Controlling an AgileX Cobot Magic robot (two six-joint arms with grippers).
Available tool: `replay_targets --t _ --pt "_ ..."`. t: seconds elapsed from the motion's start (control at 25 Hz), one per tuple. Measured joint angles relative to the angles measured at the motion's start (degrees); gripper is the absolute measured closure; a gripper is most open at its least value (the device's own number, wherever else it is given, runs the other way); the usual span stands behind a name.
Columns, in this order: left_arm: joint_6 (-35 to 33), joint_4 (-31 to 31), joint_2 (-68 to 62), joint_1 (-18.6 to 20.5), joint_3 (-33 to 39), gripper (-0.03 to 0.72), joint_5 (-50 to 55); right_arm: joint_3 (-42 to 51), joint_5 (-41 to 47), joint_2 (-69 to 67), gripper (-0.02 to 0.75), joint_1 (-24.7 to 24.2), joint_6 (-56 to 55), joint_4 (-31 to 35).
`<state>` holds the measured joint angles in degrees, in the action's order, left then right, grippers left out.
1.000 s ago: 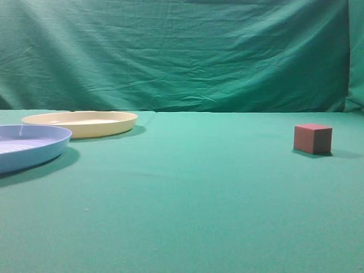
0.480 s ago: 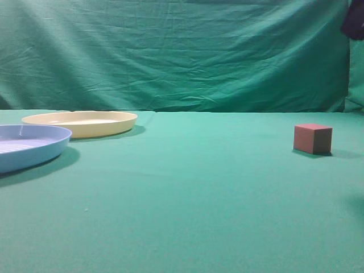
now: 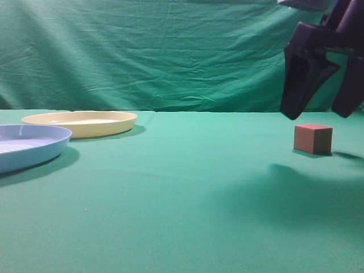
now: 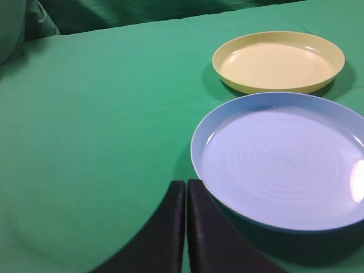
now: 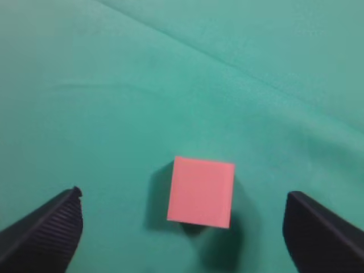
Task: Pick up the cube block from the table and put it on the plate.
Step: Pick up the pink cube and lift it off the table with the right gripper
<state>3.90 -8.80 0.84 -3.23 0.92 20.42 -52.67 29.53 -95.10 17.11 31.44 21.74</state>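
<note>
The red-brown cube block (image 3: 313,139) sits on the green table (image 3: 182,193) at the right. My right gripper (image 3: 319,114) hangs open just above it, fingers spread wide to either side. In the right wrist view the cube block (image 5: 201,192) lies on the cloth between the two open fingers (image 5: 185,219), untouched. The cream plate (image 3: 79,123) rests at the far left; it also shows in the left wrist view (image 4: 278,61). My left gripper (image 4: 186,190) is shut and empty, near the table.
A light blue plate (image 3: 28,145) sits at the left front, just before the cream plate, and fills the right of the left wrist view (image 4: 281,159). A wrinkled green backdrop (image 3: 170,57) closes the far side.
My right gripper has come down from the upper right corner into view and now hangs open above the cube block. Its shadow has spread on the cloth. The cube and plates have not moved.
</note>
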Motion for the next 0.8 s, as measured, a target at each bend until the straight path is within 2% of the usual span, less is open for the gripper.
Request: replay_targets --t 0.12,0.28,0.32,0.36,0.4,0.56,0.8 --pt "0.0 0.0 0.0 0.0 0.0 0.688 0.0 -1.3 -0.4 -4.1 0.093 0.0 0.0 0.0" --pt "0.0 0.0 0.0 0.0 0.0 0.688 0.0 -3.3 -0.5 -7.2 0.290 0.0 0.3 0.0" --pt "0.0 0.0 0.0 0.0 0.0 0.688 0.0 -4.0 -0.4 -7.6 0.355 0.0 0.3 -0.1" --pt "0.0 0.0 0.0 0.0 0.0 0.688 0.0 -4.9 -0.1 -7.7 0.468 0.0 0.3 -0.1" --pt "0.0 0.0 0.0 0.0 0.0 0.688 0.0 -6.1 0.6 -7.9 0.511 0.0 0.3 -0.1" --pt "0.0 0.0 0.0 0.0 0.0 0.688 0.0 -13.4 3.6 -8.1 0.507 1.5 0.4 -0.2" --pt "0.0 0.0 0.0 0.0 0.0 0.688 0.0 -28.5 0.2 -10.9 0.507 10.2 0.5 -0.2"
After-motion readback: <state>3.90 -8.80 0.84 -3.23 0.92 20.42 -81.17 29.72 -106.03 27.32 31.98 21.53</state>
